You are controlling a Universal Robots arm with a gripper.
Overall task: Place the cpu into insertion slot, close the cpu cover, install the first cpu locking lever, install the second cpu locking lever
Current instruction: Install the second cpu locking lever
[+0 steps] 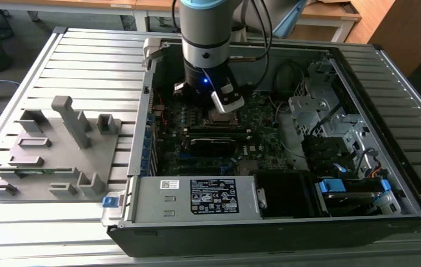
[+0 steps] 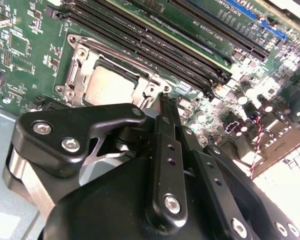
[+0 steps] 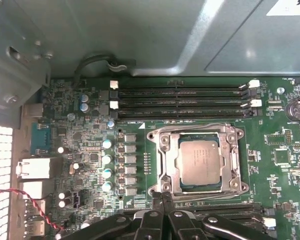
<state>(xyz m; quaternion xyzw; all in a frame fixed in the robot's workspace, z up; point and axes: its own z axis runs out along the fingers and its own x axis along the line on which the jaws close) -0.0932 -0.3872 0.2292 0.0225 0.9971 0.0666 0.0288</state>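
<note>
Black jointed gripper (image 2: 161,102) linkages with silver bolts sit closest to the lens in the second wrist view, its two slim fingers (image 2: 166,125) pressed together into a single narrow tip with nothing between them; in the first wrist view the same joined fingertips (image 3: 165,197) sit at the edge of the socket's metal frame, on a side next to memory slots. Just beyond that tip lies the small flat square cpu (image 3: 200,163) with its dull silver-grey metal top, seated flat inside the insertion slot (image 3: 164,165), a square dark socket with a metal rim set in the green circuit board (image 3: 90,145). A thin silver metal cpu cover (image 3: 236,157) frames the chip, lying down over the socket so that the chip's top shows through its large square cut-out. Whether the locking levers along the socket's sides are latched cannot be told. Four long black memory slots (image 3: 182,100) run parallel beside the socket. In the exterior view the grey and blue robot arm (image 1: 206,39) reaches down into the open black computer case (image 1: 285,222), which rests on a ribbed grey metal table (image 1: 84,67), with a grey plastic fixture tray (image 1: 54,156) on the exterior view's left
</note>
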